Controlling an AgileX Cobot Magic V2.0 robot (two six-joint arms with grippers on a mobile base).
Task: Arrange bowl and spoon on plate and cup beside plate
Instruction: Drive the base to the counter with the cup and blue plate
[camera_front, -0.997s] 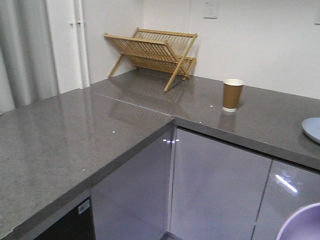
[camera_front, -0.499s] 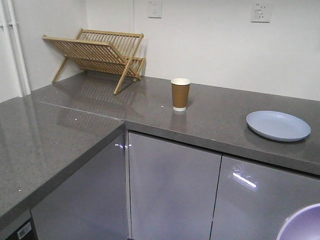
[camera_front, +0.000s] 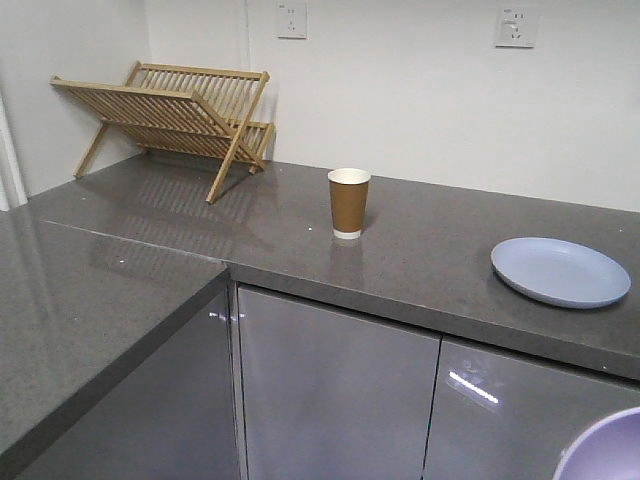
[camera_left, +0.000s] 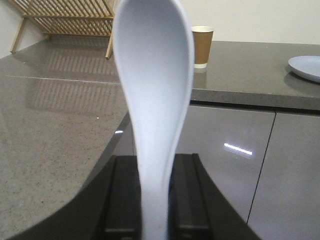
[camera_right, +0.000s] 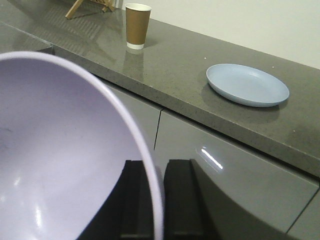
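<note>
Left claw (camera_left: 154, 200) grips spoon (camera_left: 152, 90) by handle | right claw (camera_right: 154, 200) pinches bowl (camera_right: 60, 150) rim, seemingly | I hold both ready for plate (camera_front: 560, 271) on table (camera_front: 420, 250).

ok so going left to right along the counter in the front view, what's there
drying rack → cup → plate

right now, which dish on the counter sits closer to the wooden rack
The brown cup: it stands upright between the rack and the blue plate, which lies flat farther to the right.
</note>
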